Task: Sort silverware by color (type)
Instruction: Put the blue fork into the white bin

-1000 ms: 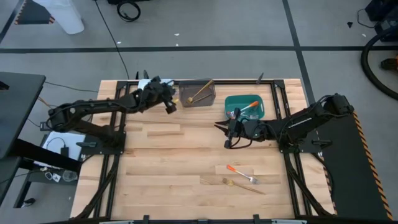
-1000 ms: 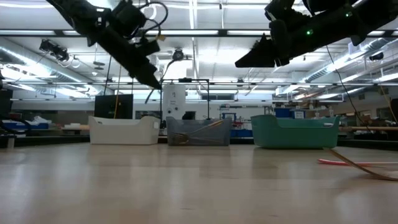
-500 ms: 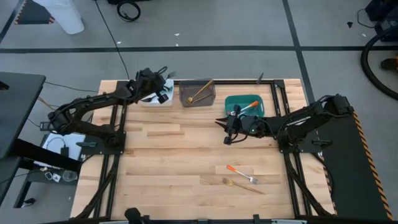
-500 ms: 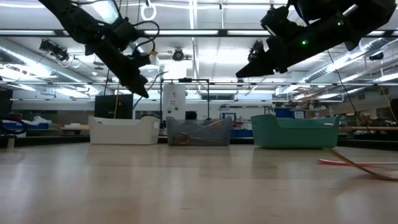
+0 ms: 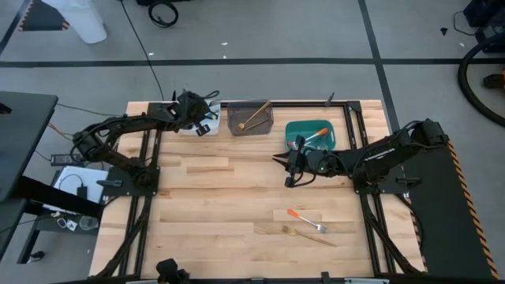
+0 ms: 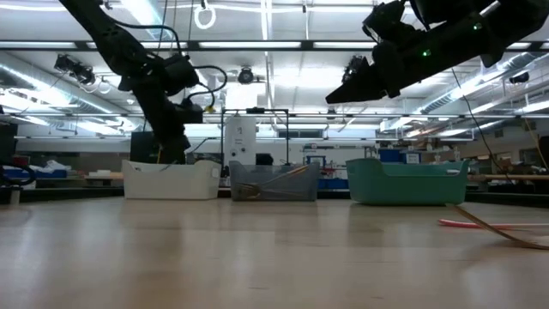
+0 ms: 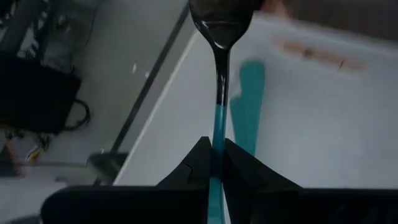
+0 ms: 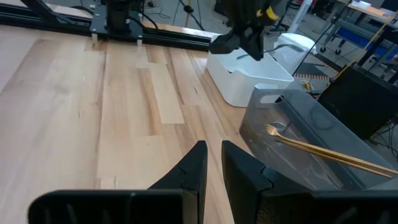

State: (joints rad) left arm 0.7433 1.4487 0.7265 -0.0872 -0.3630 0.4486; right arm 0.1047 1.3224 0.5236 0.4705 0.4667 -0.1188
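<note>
My left gripper (image 5: 199,120) hangs over the white bin (image 5: 207,128) at the far left of the surface (image 5: 229,205), clenched on a blue-handled utensil (image 7: 218,118) whose metal head sticks out sideways above the bin; another blue handle (image 7: 247,102) already lies inside. The piece looks light, stiff and thin, and its smooth handle seems slippery, so I judge that a pinch on the handle, away from the metal end, suits it best, since it could swivel between the pads. My right gripper (image 5: 288,168) hovers above the middle of the surface, just near of the teal bin (image 5: 293,128), holding nothing I can see, its fingers (image 8: 196,165) a narrow gap apart. The grey bin (image 5: 267,125) between the other two holds a golden fork (image 8: 323,151), and the teal bin holds orange-handled pieces (image 5: 316,136). Still out on the wood toward the near right lie an orange-handled fork (image 5: 306,220) and a golden one (image 5: 308,235), close together. Both lie flat, so I expect to need a low pinch across the slim handle.
</note>
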